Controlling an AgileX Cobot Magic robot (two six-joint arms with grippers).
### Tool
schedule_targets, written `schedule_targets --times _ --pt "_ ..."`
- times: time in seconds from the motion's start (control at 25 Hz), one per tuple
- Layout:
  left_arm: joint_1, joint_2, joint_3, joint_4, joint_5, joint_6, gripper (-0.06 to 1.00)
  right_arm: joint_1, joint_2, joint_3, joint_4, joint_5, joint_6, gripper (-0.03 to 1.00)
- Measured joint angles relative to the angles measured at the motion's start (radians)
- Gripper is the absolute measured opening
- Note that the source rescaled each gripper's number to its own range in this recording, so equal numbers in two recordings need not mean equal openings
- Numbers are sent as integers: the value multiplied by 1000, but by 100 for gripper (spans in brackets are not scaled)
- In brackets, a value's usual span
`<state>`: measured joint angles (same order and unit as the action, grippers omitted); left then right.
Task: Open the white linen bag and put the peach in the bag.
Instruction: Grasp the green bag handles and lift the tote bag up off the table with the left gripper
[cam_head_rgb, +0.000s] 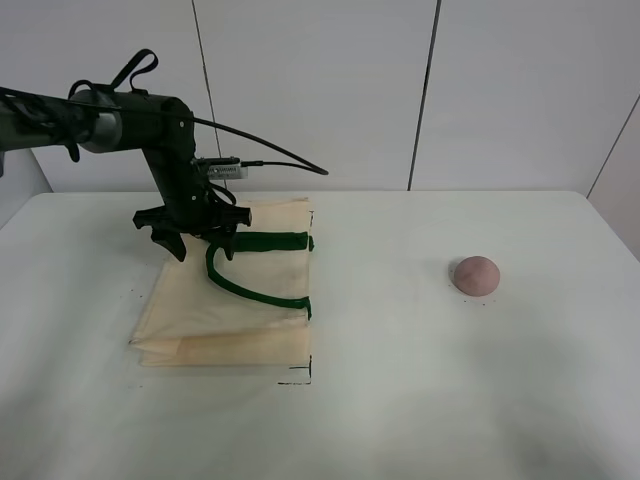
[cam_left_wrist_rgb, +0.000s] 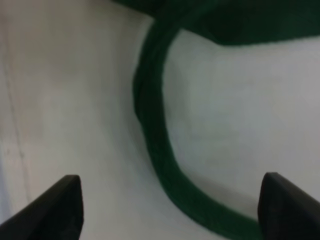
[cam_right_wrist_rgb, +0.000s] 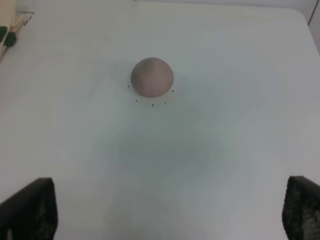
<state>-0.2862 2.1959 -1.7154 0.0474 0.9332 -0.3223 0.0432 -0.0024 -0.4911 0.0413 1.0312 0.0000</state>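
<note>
My left claw (cam_head_rgb: 203, 247) hangs spread wide just over the flat bag (cam_head_rgb: 230, 315), tips straddling the curved green handle (cam_left_wrist_rgb: 152, 120). I judge the job is to grip that strap, so I would drop straight, centre the webbing and pinch it alone, not the limp cream cloth beneath. The peach (cam_head_rgb: 476, 274), round, matte and pinkish-brown, sits on the smooth white table (cam_head_rgb: 420, 410) well right of the bag, with my right claw (cam_right_wrist_rgb: 165, 212) wide and empty, facing it.
</note>
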Motion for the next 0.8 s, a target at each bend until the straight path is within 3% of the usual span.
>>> schedule_targets --times 0.36,0.52,0.6,0.68,0.76,0.8 --pt "2 99 0 -5 -61 -8 99 0 0 0 0 0 0 100" --pt "2 115 -7 -11 -66 -17 85 0 0 0 0 0 0 100" --pt "1 116 -7 -17 -68 -19 71 0 0 0 0 0 0 100" --pt "1 116 -9 -27 -72 -20 46 0 0 0 0 0 0 100" --pt "1 116 -11 -29 -75 -22 14 0 0 0 0 0 0 100" --pt "1 116 -11 -28 -74 -22 4 0 0 0 0 0 0 100"
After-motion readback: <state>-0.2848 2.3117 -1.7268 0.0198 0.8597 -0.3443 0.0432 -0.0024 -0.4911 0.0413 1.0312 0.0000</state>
